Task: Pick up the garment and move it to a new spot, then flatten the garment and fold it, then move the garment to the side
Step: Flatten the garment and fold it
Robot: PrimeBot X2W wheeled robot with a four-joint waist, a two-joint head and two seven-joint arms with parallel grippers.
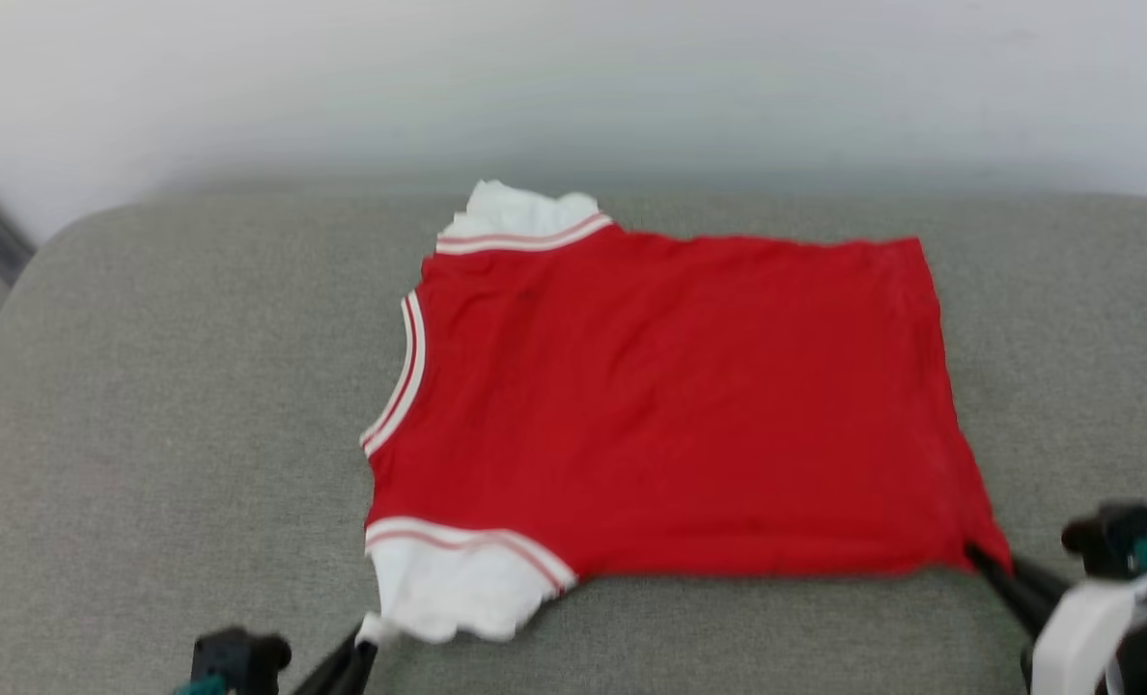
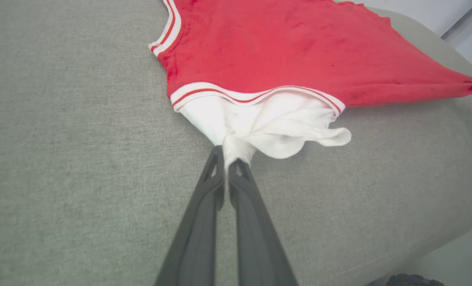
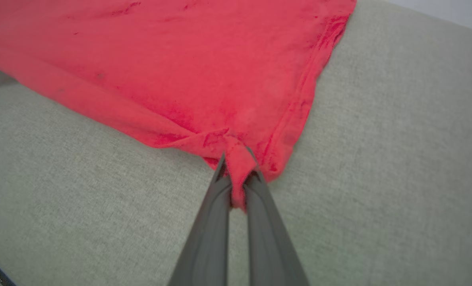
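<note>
Red garment [image 1: 670,405] with white striped-trim sleeves on grey cushion [image 1: 149,405].

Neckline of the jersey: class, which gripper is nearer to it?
Left. The left gripper pinches the near white sleeve, beside the neckline; the right gripper pinches the hem corner at the opposite end of the jersey.

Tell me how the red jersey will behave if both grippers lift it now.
Likely floppy: the garment bunches where the left gripper and right gripper pinch it, so its middle would probably sag. Probably light: thin cloth, rippling white sleeve.
</note>
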